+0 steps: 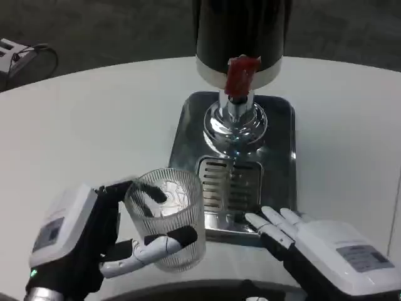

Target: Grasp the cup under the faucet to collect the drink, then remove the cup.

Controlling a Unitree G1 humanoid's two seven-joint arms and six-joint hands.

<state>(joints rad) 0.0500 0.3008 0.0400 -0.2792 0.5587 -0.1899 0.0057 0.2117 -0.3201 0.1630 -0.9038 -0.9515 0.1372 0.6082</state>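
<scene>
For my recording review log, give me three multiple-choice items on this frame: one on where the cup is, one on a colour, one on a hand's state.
1. Where is the cup?
A. on the drip grate
B. left of the tray, in the left hand
C. in the right hand

2. What colour is the faucet handle?
A. red
B. blue
C. green

3. The right hand is:
A. holding the cup
B. pressing the handle
C. holding nothing, fingers near the tray edge

Key: B, the left hand wraps the ribbed glass; A, the lever is red; C, its fingers lie apart with nothing in them.
</scene>
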